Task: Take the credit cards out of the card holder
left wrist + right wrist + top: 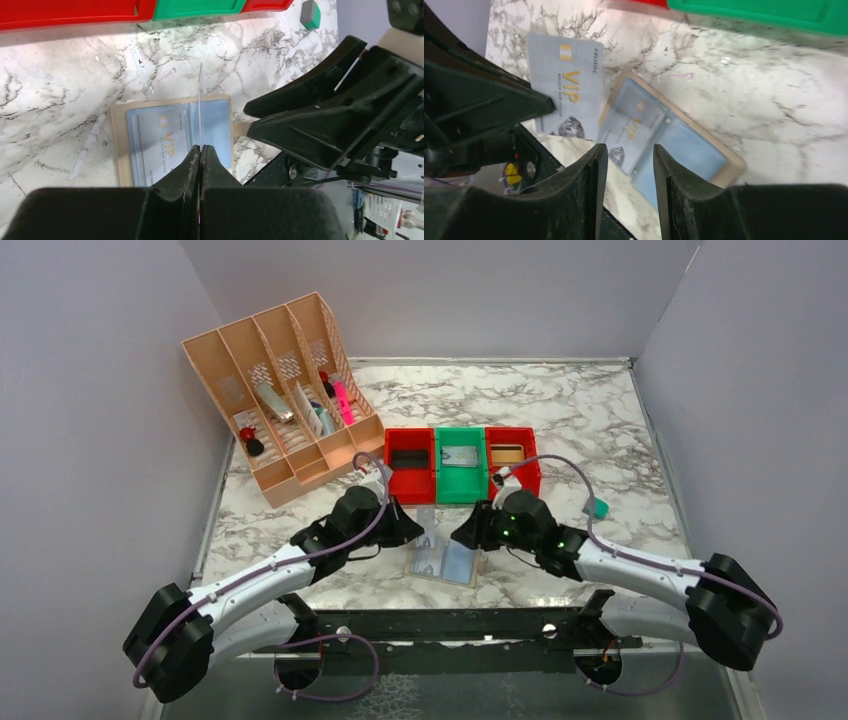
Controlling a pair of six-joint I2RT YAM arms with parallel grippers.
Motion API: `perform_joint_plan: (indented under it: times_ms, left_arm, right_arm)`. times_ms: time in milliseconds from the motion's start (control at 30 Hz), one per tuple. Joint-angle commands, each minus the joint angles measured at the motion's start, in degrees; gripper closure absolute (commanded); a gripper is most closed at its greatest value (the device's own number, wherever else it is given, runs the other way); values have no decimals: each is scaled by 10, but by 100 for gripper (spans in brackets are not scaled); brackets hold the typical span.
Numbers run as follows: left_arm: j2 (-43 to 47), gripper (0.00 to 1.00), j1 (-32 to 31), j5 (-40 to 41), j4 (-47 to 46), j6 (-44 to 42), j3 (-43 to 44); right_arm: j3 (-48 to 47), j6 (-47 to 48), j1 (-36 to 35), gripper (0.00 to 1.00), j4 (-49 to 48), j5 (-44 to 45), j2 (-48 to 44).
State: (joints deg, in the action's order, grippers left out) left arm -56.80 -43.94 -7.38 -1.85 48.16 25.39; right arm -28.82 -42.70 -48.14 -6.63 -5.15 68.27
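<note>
Pinching glossy pale-blue plastic VIP card edge-up in left gripper, arm low; at 3 o'clock, right gripper parted, empty, near flat tan open card holder.

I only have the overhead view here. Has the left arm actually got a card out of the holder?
Observer: Yes. The left gripper is shut on a card, held on edge above the open card holder.
Operator: Any cards left inside?
Observer: A second card, marked VIP, sits in a pocket.
Operator: And the right gripper?
Observer: The right gripper is open, with nothing between its fingers.
</note>
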Motion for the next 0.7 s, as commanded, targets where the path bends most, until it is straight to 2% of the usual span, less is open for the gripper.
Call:
perform_joint_plan:
  times_ms: [0,133,233,333,533,667]
  left_arm:
    - [17,100,20,-55,-32,-2,4]
    - [44,100,32,-45,-36,7,-15]
    - [66,100,39,-48,-57,17,-33]
    - [76,100,40,-52,-81,27,-47]
    - [92,100,40,-63,-112,38,-66]
    - [104,100,41,-87,-159,54,-88]
  right_arm:
    - [82,-32,1,49,-103,104,-98]
    - [93,-19,1,38,-78,143,-148]
    - [64,0,2,31,-19,153,-140]
    - [38,5,7,29,20,141,-119]
    - [69,-12,82,28,-69,-28,-93]
    - [98,-33,126,28,-180,-176,-71]
